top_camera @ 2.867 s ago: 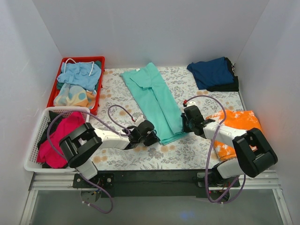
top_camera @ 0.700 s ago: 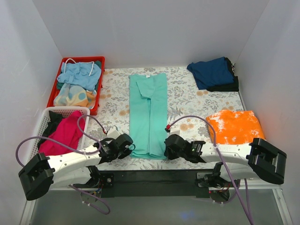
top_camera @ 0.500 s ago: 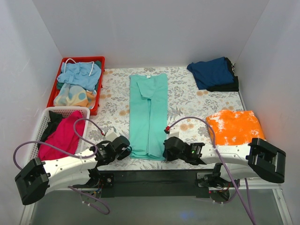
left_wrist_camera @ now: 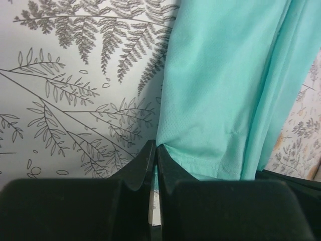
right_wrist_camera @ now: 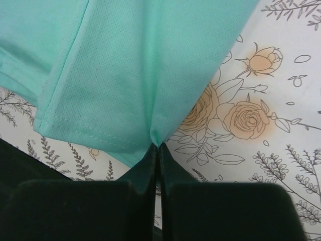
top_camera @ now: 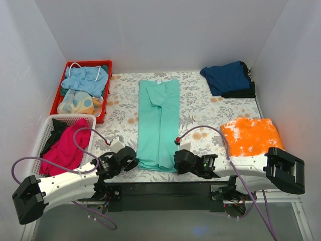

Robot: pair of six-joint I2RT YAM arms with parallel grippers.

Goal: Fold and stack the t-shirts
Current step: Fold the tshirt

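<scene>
The step in hand looks to be folding hem to collar. I would raise both corners level and together, keep the cloth taut between them, carry it toward the far edge and lay the hem square on the neckline. The teal t-shirt (top_camera: 159,123), folded into a long strip, runs from the far edge to the near edge at the middle of the worktop (top_camera: 215,108). The left tool (left_wrist_camera: 154,149) is clenched on its near left hem corner, and the right tool (right_wrist_camera: 158,146) on the near right one.
</scene>
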